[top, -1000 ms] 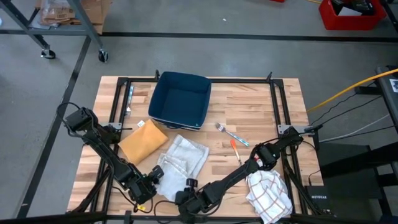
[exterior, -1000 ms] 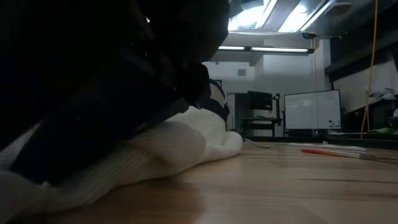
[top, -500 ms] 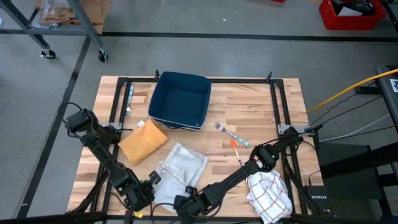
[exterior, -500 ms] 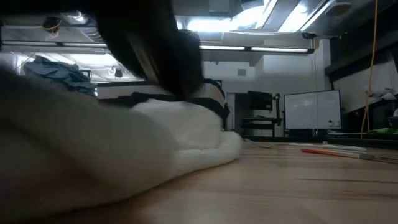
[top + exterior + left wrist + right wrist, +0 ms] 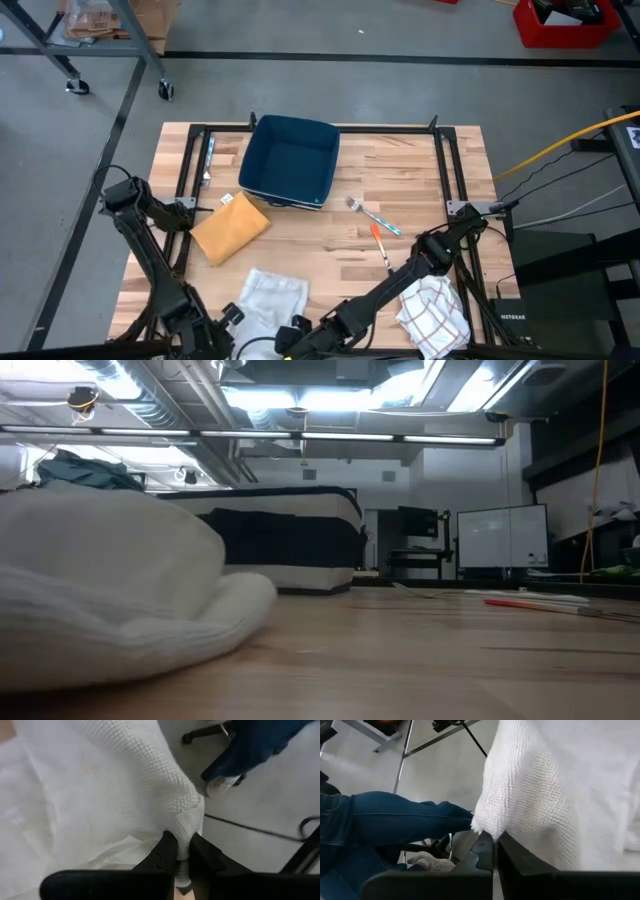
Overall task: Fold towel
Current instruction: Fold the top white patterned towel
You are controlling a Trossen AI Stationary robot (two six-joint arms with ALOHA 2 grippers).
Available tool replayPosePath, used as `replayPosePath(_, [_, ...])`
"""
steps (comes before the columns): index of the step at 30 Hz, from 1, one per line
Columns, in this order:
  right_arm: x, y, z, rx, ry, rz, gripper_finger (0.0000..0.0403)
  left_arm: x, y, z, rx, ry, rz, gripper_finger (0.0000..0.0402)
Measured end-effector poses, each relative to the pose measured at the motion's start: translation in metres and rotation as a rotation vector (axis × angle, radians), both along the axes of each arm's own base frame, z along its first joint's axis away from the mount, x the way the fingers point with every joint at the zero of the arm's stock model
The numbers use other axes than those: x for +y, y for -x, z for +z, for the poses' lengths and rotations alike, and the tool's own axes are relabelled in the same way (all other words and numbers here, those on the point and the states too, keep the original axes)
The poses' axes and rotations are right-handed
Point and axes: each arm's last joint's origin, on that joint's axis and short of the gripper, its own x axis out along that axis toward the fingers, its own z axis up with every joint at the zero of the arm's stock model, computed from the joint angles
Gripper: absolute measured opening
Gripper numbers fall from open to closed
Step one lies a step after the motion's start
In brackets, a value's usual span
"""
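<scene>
Each tool is closed on 1 near corner of the white towel (image 5: 268,297) — left tool (image 5: 181,851), right tool (image 5: 495,845) — so its edge can be lifted evenly for folding.

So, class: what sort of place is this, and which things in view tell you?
Probably a robotics lab or workshop: a wooden table fenced by a metal frame, bare concrete floor with wheeled racks, and monitors under strip lights.
</scene>
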Motion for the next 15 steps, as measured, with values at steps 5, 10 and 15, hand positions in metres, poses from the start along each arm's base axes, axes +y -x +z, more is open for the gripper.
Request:
replayPosePath(5, [-0.001,0.008,0.022,-0.032,-0.009,-0.007,0.0008,0.000,-0.006,0.023,0.030,0.031,0.087,0.0017])
replayPosePath(10, [-0.012,0.018,0.042,-0.013,0.065,-0.074,0.0005,0.006,-0.015,0.034,0.070,0.049,0.191,0.0022])
replayPosePath(15, [-0.020,0.027,0.040,0.112,0.101,-0.176,0.0008,0.016,-0.029,0.035,0.120,0.080,0.312,0.0011])
